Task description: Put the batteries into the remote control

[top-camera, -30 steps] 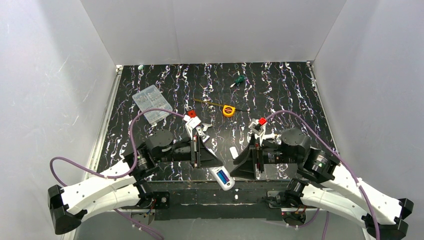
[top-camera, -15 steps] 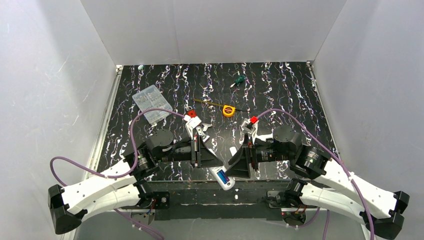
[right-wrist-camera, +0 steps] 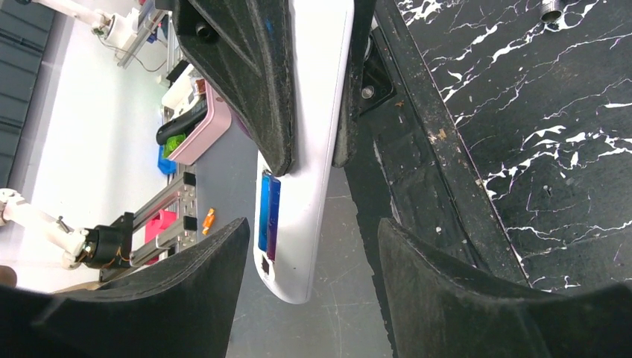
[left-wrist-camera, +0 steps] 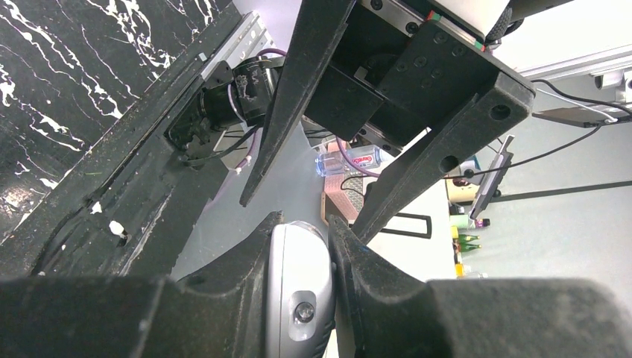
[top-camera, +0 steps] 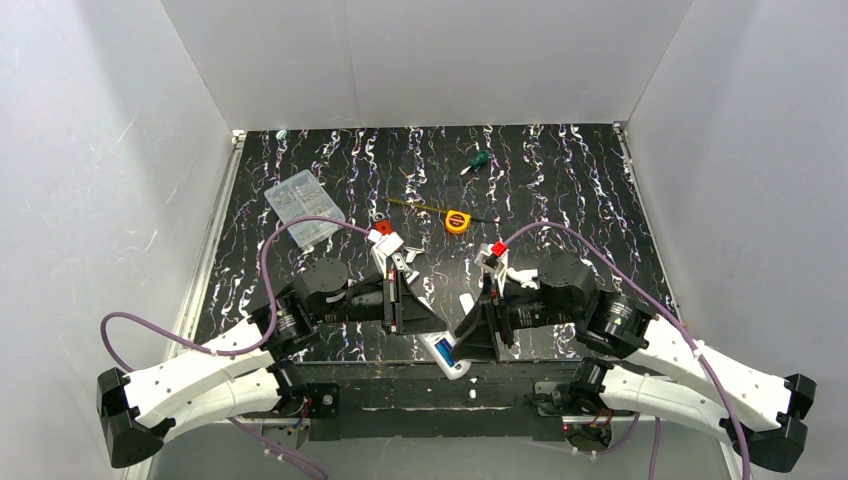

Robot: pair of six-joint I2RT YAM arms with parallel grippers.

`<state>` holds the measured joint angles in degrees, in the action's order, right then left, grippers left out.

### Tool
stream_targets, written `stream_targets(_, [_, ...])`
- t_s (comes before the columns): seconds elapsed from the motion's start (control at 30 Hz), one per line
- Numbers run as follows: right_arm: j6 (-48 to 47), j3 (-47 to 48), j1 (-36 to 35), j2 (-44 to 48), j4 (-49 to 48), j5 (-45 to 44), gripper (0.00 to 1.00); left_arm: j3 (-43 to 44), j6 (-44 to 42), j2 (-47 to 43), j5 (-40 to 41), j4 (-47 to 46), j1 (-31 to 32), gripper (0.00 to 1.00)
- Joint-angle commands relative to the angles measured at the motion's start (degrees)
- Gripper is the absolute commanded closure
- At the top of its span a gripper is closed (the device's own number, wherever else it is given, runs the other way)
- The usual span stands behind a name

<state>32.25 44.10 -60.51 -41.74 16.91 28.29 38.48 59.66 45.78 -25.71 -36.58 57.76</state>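
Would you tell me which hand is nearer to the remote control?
Left. The left hand is shut on the remote control, holding one end. The right hand is open, its fingers either side of the free end, not clearly touching.

The white remote control (right-wrist-camera: 313, 149) is up off the surface (top-camera: 560, 180), pinched by the left gripper (left-wrist-camera: 303, 227) and hanging tilted over the near edge, with the two slim blue batteries (right-wrist-camera: 268, 212) sitting side by side in the uncovered slot near its free end.
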Motion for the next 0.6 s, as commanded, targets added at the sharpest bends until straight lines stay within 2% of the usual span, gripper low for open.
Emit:
stream_targets(0.0, [-0.7, 1.3, -0.6, -0.3, -3.8, -0.4, 0.3, 2.4, 0.4, -0.7, -0.5, -4.6, 0.0, 1.0])
stream_targets(0.3, [-0.4, 1.4, -1.1, -1.3, -4.9, -0.7, 0.26, 2.3, 0.5, -0.7, -0.4, -4.6, -0.1, 1.0])
stream_targets(0.57, [-0.4, 1.8, -1.3, -2.3, -5.4, -0.7, 0.37, 2.3, 0.4, -1.0, -0.4, -4.5, -0.1, 1.0])
